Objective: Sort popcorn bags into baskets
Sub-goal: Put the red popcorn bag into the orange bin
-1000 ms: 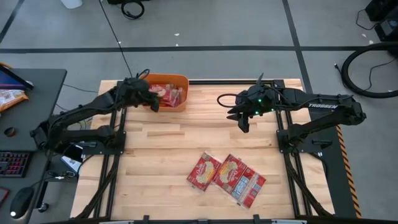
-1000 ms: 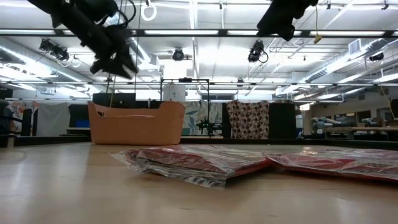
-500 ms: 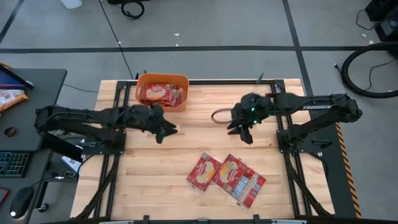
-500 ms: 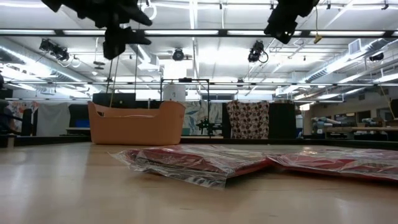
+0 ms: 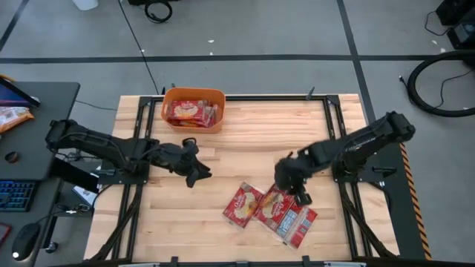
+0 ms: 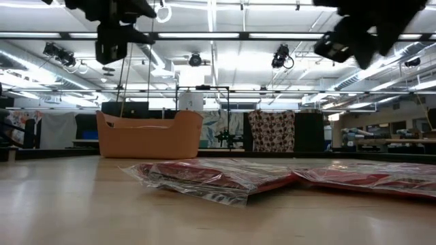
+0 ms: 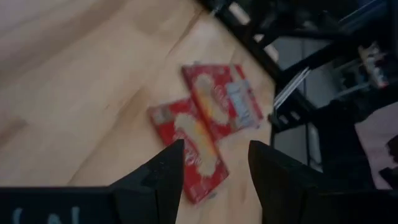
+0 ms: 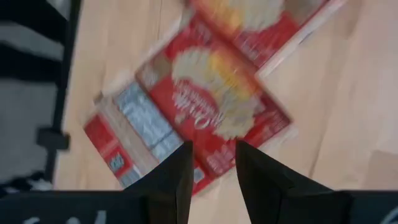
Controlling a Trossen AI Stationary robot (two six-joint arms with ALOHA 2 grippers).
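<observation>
High view shows some popcorn bags [image 5: 187, 112] already in the orange basket [image 5: 215, 97]; three bags [image 5: 271, 211] wait nearby on the table [image 5: 245, 144]. Both grippers, left [image 5: 199, 169] and right [image 5: 295, 190], hover with fingers parted, empty.

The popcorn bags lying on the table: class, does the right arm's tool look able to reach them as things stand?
Probably yes: the right tool hovers open directly above the popcorn bags, with nothing between.

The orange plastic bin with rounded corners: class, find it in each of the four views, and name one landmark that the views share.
High view: the orange plastic bin sits at the table's far edge, left of centre, red packets inside.
Low view: left of centre, far across the table.
Left wrist view: not in it.
Right wrist view: not in it.
Shared landmark: the red popcorn packets on the wooden table.
</observation>
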